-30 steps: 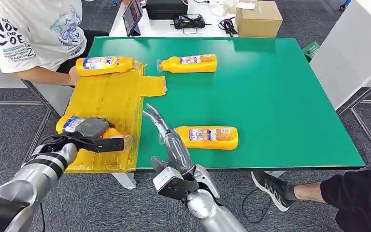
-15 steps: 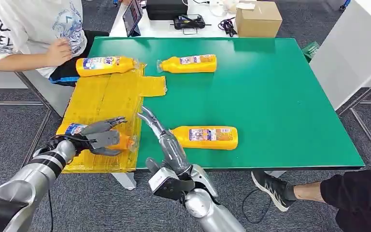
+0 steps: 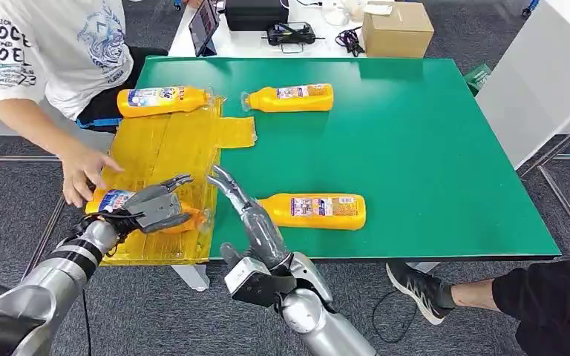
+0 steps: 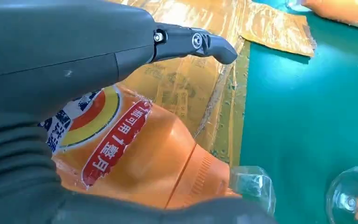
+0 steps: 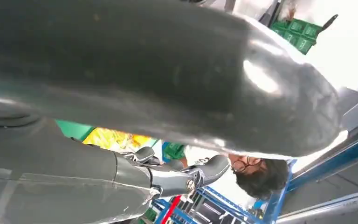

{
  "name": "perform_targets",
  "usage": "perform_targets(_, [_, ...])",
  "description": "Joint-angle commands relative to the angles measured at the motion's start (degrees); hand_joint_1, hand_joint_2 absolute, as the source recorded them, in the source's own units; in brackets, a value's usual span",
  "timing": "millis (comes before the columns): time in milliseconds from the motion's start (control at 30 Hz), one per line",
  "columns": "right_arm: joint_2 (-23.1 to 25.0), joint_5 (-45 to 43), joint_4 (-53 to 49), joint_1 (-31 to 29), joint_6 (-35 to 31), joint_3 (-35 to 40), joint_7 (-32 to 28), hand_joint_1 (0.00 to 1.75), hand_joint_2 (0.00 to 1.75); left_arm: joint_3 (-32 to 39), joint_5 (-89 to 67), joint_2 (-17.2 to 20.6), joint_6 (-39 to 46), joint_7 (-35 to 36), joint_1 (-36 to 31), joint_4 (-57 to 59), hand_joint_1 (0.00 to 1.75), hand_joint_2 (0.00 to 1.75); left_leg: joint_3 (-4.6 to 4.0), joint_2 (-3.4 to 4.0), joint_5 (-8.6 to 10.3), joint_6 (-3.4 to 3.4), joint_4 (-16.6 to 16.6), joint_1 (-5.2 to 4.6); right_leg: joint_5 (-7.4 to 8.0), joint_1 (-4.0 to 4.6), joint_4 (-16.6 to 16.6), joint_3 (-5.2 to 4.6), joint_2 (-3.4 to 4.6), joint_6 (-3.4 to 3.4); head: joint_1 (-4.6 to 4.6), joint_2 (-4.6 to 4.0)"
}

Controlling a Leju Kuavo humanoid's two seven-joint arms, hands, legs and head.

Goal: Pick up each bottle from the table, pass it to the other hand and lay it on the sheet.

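Note:
An orange bottle (image 3: 114, 199) lies on the yellow sheet (image 3: 165, 144) near its front edge. My left hand (image 3: 157, 208) hovers over the bottle's neck end with its fingers spread, not gripping. In the left wrist view the bottle (image 4: 135, 163) lies under my left hand (image 4: 74, 60). My right hand (image 3: 246, 211) stands with straight fingers and holds nothing, just left of a second bottle (image 3: 315, 211) on the green table (image 3: 430, 148). A third bottle (image 3: 160, 100) lies at the sheet's far end. Another bottle (image 3: 291, 97) lies on the green beside it.
A person's hand (image 3: 82, 176) reaches in from the left and touches the base end of the front bottle. A cardboard box (image 3: 397, 30) and cables lie on a white table behind. Someone's leg and shoe (image 3: 415, 285) are at the front right.
My left hand has let go of the bottle on the sheet and spread its fingers. A person's hand has come down to that bottle. My right hand drifted slightly left.

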Motion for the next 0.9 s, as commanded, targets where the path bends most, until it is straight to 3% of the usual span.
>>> perform_targets(33, [-0.9,1.2,2.2,-1.6,-0.1,1.0,1.0,0.0,0.0,7.4,-3.2,-7.6,30.7,2.3,4.4,-5.7,0.0,0.0,0.35,-0.05,-0.08,-0.04,-0.1,0.01,-0.11,0.01,-0.1,0.38,-0.07,-0.08,0.0,0.0])
perform_targets(100, [-0.6,1.5,2.7,-1.9,0.3,1.7,1.3,0.0,0.0,10.6,-9.0,-9.5,51.0,3.8,5.9,-10.1,0.0,0.0,0.19,-0.13,-0.05,-0.02,0.0,-0.01,-0.1,-0.01,0.0,0.22,-0.15,-0.05,-0.02,0.0])
perform_targets(133, [-0.5,1.5,3.2,-2.2,0.5,2.0,1.4,0.0,0.0,15.4,-15.7,-9.9,54.0,5.5,8.0,-16.7,0.0,0.0,0.28,-0.24,-0.11,-0.03,0.0,0.03,-0.18,0.03,-0.1,0.37,-0.27,-0.07,0.02,0.0])
perform_targets(167, [-0.3,1.5,4.3,-2.5,0.7,2.5,1.5,0.0,0.0,22.8,-22.6,-12.1,54.0,4.9,10.4,-23.4,0.0,0.0,0.14,-0.16,-0.07,-0.02,0.0,0.04,-0.11,0.04,-0.1,0.19,-0.18,-0.05,0.02,0.0])
perform_targets(233, [-0.2,1.6,5.4,-2.3,-0.7,2.8,1.8,0.0,0.0,35.3,-20.5,-19.0,54.0,-3.1,11.1,-28.2,0.0,0.0,0.11,-0.17,-0.08,-0.01,0.0,0.01,-0.09,0.01,-0.1,0.16,-0.13,-0.04,0.04,0.0])
perform_targets(300, [-0.7,2.3,5.2,-1.6,-3.5,2.8,1.9,0.0,0.0,32.5,-4.4,-20.6,53.2,-3.1,10.4,-26.7,0.0,0.0,0.12,-0.22,-0.12,-0.02,0.1,0.04,-0.14,0.03,0.0,0.24,-0.2,-0.05,0.02,0.0])
perform_targets(367, [-1.8,3.3,3.7,-0.9,-5.8,2.2,2.6,0.0,0.0,32.4,9.8,-21.5,46.6,-2.7,11.1,-27.6,0.0,0.0,0.05,-0.24,-0.03,-0.01,0.0,0.0,-0.06,0.0,-0.1,0.12,-0.2,-0.04,0.0,0.0])
perform_targets(400, [-3.0,5.0,2.5,-0.6,-8.7,0.8,4.0,0.0,0.0,33.0,20.3,-22.2,39.1,0.4,12.5,-29.4,0.0,0.0,0.24,-0.21,-0.13,-0.03,0.0,0.03,-0.14,0.03,-0.1,0.32,-0.18,-0.07,0.02,0.0])
perform_targets(433, [-3.8,6.1,1.8,-0.6,-10.5,-0.6,4.7,0.0,0.0,33.2,23.5,-22.4,37.2,1.3,13.3,-30.1,0.0,1.75,0.18,-0.16,-0.09,-0.01,0.0,0.02,-0.08,0.02,-0.2,0.25,-0.12,-0.04,0.04,0.0])
perform_targets(500, [-5.8,7.7,0.6,-1.3,-13.2,-5.0,6.7,0.0,0.0,33.3,28.9,-22.1,33.7,1.3,15.5,-31.8,0.0,1.75,0.44,0.04,-0.2,-0.05,0.0,0.02,-0.12,0.02,-0.2,0.44,0.07,-0.1,0.02,0.0])
perform_targets(533, [-6.6,9.4,0.4,-1.8,-14.1,-6.7,8.2,0.0,1.75,33.4,30.5,-22.0,33.0,1.4,16.4,-32.8,0.0,1.75,0.19,0.02,-0.08,-0.03,-0.1,-0.03,-0.02,-0.02,-0.2,0.18,-0.02,-0.04,0.04,0.0])
perform_targets(633, [-9.2,14.8,2.3,-3.5,-12.9,-12.4,13.6,0.0,1.75,33.1,33.0,-20.5,32.3,2.7,19.3,-35.7,0.0,1.75,0.19,-0.05,-0.07,-0.02,0.0,-0.01,-0.05,0.01,-0.2,0.2,-0.09,-0.03,0.02,0.0])
perform_targets(900, [-11.0,19.0,7.1,-6.1,-11.3,-17.5,16.8,0.0,1.75,33.9,33.2,-18.6,33.3,2.2,21.1,-37.2,0.0,1.75,0.24,0.04,-0.09,-0.04,0.0,0.0,-0.04,0.02,-0.2,0.28,0.03,-0.07,0.0,0.0])
